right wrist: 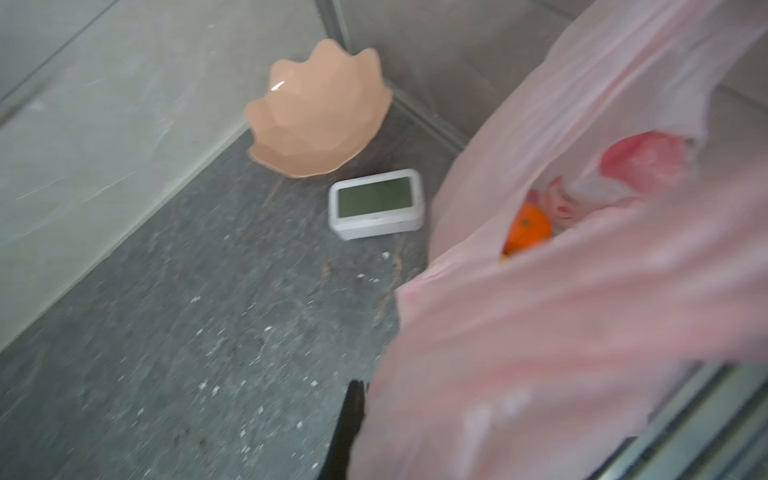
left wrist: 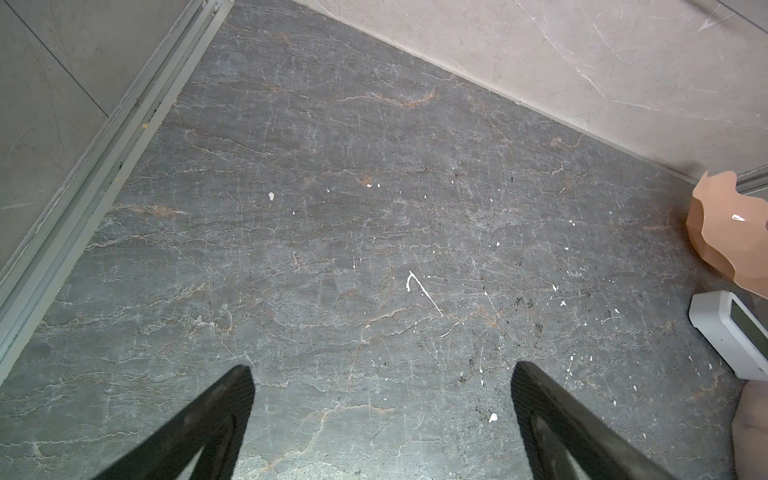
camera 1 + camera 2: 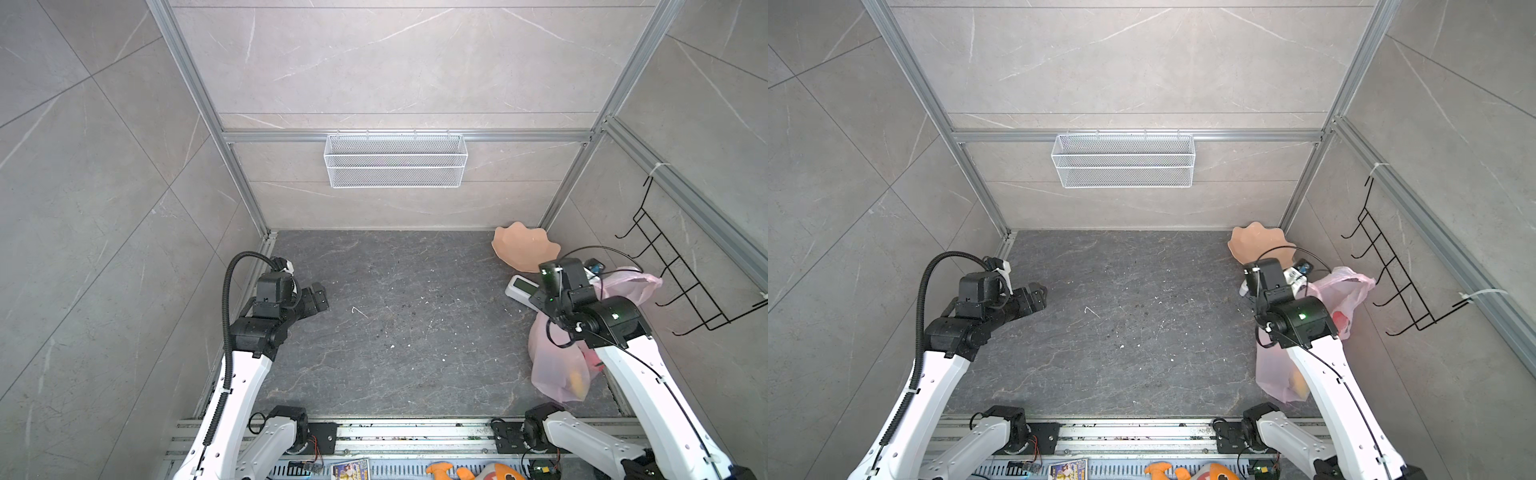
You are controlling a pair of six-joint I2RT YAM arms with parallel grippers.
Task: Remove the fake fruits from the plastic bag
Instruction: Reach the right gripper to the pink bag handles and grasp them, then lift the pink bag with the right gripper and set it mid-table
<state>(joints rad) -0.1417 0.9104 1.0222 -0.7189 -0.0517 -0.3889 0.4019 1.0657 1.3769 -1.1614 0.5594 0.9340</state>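
Holding the plastic bag (image 3: 557, 365) clamped in my right fingers (image 1: 348, 419), lengthwise along the surface's (image 3: 395, 324) right edge; my left fingers (image 2: 220, 415), apart, stand well away.

Blurred pink film of the plastic bag (image 1: 540, 332) hides the right gripper's fingers (image 1: 352, 415) bar one dark sliver. Inside, only one orange tangerine (image 1: 528, 228) reads clearly; the red shape (image 1: 644, 160) beside it, behind film, cannot be identified.
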